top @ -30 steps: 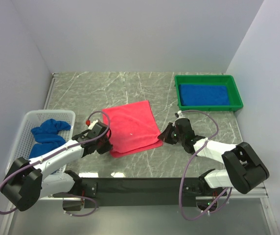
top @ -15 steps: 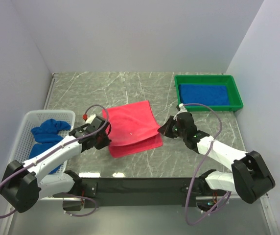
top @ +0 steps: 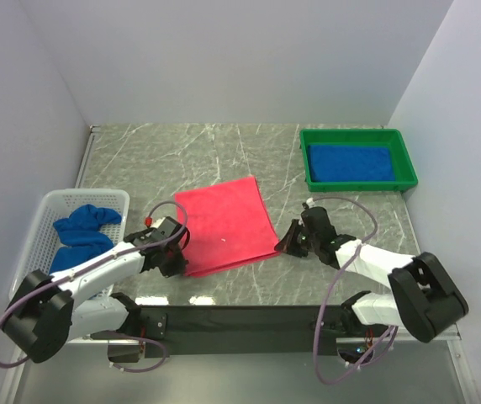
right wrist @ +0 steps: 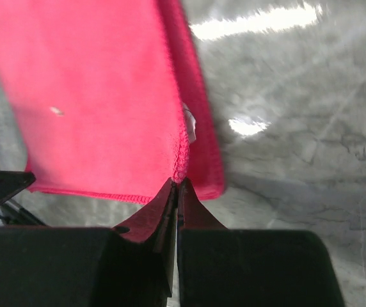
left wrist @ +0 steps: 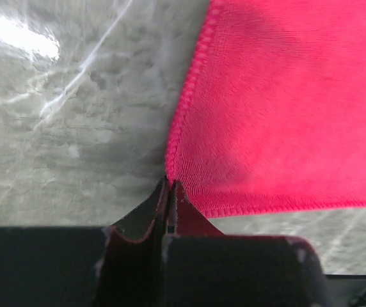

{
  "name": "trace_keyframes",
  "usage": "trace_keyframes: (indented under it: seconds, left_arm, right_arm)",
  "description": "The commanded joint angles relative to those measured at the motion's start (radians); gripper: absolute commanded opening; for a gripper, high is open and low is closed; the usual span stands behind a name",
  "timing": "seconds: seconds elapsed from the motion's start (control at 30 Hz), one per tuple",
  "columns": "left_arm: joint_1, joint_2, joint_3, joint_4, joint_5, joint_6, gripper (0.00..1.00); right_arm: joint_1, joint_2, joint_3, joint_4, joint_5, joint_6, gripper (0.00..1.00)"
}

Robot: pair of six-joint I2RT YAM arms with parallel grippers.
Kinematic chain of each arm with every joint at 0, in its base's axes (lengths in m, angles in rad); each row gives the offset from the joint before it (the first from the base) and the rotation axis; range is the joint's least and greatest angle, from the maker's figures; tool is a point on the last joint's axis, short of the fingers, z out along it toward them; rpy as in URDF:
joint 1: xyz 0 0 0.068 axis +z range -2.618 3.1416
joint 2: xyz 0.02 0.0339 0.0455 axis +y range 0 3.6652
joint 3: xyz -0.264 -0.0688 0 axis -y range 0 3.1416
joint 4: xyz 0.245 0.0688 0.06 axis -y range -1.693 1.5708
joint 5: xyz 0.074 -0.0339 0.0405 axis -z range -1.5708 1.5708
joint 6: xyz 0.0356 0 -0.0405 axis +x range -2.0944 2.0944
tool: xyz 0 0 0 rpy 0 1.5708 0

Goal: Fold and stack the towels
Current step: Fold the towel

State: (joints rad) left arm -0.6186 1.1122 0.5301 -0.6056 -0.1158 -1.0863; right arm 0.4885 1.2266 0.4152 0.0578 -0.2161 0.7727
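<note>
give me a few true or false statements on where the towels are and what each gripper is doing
1. The left gripper is shut on a corner of the red towel. True.
2. The green tray is empty. False: a folded blue towel lies in it.
3. The right gripper hangs open, clear of the red towel. False: it is shut on the towel's near right corner.
4. A crumpled blue towel sits in the white basket. True.
</note>
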Motion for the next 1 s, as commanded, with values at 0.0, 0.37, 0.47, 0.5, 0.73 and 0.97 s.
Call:
trace_keyframes:
  seconds: [0.0, 0.37, 0.47, 0.5, 0.73, 0.97]
  left_arm:
    - [-0.004, 0.038, -0.028, 0.064, 0.024, -0.004, 0.01]
    - [-0.004, 0.002, -0.079, 0.063, 0.036, -0.029, 0.02]
    - [-0.006, -0.032, -0.068, 0.038, 0.03, -0.034, 0.01]
    - [-0.006, -0.047, -0.059, 0.027, 0.022, -0.034, 0.01]
    - [-0.004, -0.08, 0.047, -0.066, -0.01, -0.024, 0.01]
    - [-0.012, -0.107, 0.004, -0.043, 0.054, -0.041, 0.01]
  right_arm:
    - [0.002, 0.062, -0.01, 0.037, 0.006, 0.028, 0.0]
    - [0.002, 0.103, -0.013, 0.017, 0.043, 0.033, 0.0]
    - [0.004, 0.093, -0.009, 0.013, 0.044, 0.028, 0.0]
    - [0.002, 0.076, 0.006, 0.004, 0.049, 0.02, 0.0]
    - [0.002, -0.019, 0.125, -0.14, 0.116, -0.038, 0.0]
    - [0.001, -0.061, 0.1, -0.184, 0.144, -0.052, 0.0]
